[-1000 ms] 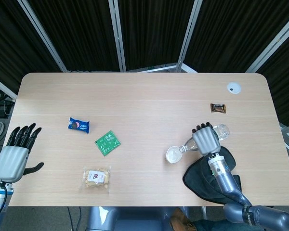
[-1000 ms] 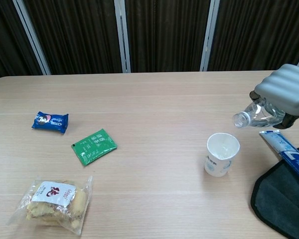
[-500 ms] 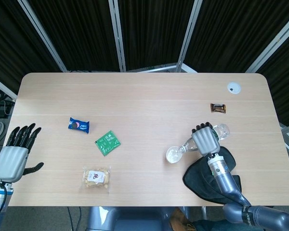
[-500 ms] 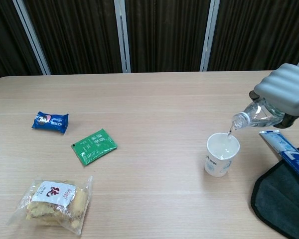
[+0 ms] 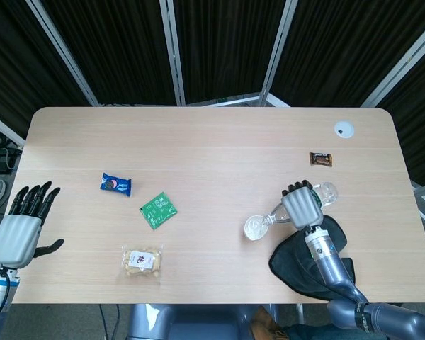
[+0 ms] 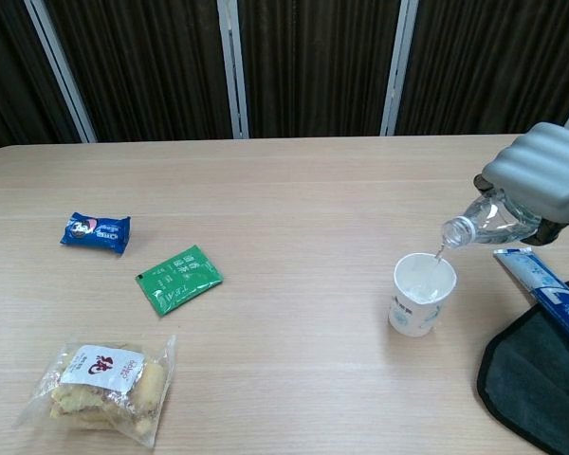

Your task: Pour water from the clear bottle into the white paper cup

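Note:
My right hand (image 6: pixel 541 171) (image 5: pixel 302 205) grips the clear bottle (image 6: pixel 484 220) (image 5: pixel 326 192), which is tilted with its open mouth just above the white paper cup (image 6: pixel 421 293) (image 5: pixel 255 228). A thin stream of water runs from the mouth into the cup. The cup stands upright on the table at the front right. My left hand (image 5: pixel 20 227) hovers by the table's left edge with its fingers spread and nothing in it; the chest view does not show it.
A blue snack packet (image 6: pixel 96 231), a green tea sachet (image 6: pixel 178 278) and a clear bag of biscuits (image 6: pixel 101 381) lie at the left. A toothpaste box (image 6: pixel 542 286) and a black cloth (image 6: pixel 541 374) sit right of the cup. A small brown packet (image 5: pixel 321 159) and a white disc (image 5: pixel 343 129) lie far right.
One second ago the bottle was tilted with no water falling; a stream now runs into the cup. Both hands have kept their places.

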Available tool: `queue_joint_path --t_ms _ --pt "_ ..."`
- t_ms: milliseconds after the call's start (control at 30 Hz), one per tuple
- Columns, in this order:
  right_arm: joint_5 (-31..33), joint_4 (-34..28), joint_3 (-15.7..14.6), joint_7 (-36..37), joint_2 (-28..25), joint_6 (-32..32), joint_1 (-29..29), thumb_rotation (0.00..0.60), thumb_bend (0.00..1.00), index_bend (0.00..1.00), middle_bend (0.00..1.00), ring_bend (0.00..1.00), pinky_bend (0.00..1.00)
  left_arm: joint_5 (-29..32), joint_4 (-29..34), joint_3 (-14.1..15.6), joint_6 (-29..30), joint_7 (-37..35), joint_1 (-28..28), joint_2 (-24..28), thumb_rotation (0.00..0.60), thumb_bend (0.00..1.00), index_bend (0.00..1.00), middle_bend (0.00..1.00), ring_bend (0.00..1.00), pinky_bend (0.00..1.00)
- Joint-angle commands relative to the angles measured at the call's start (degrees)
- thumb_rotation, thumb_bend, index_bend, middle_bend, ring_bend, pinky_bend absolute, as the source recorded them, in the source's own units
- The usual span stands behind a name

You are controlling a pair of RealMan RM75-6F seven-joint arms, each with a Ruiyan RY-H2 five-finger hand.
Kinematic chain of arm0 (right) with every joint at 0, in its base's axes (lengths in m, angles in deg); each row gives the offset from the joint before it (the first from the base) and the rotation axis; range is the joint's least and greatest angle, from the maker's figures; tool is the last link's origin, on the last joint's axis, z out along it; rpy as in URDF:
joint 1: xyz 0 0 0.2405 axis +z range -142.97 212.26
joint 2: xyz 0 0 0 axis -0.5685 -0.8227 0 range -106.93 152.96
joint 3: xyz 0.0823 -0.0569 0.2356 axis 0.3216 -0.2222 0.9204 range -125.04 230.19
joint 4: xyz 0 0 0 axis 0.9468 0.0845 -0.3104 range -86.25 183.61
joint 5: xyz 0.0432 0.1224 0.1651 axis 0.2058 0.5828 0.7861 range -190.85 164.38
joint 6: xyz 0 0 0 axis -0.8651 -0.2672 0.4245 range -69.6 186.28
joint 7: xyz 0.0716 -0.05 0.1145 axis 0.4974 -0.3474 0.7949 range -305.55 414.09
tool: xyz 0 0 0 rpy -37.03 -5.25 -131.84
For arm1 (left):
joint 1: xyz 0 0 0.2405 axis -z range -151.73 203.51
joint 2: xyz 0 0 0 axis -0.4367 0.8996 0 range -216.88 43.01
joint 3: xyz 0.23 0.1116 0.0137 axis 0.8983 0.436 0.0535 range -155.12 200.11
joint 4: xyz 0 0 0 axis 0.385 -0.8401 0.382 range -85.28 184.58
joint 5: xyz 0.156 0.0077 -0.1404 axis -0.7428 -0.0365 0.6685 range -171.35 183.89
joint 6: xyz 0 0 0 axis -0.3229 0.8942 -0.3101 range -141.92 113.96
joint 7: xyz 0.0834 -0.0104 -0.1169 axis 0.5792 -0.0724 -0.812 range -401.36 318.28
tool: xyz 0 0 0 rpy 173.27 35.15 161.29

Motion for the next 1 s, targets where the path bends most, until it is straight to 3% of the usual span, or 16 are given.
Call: queue_joint_path --t_ms 33,1000 --pt "0.0 0.0 0.0 0.0 0.1 0.0 0.0 0.6 0.43 0.56 0.68 0.6 0.46 0.1 0.0 0.0 0.0 0.0 0.0 0.0 0.6 0.0 0.0 0.0 0.0 0.0" --pt "0.3 1.0 0.0 0.5 1.1 0.2 -0.3 0.6 0.43 0.56 0.68 0.6 0.46 0.8 -0.1 -0.1 -0.3 1.0 0.1 -0.3 0.6 0.0 0.0 0.0 0.0 0.0"
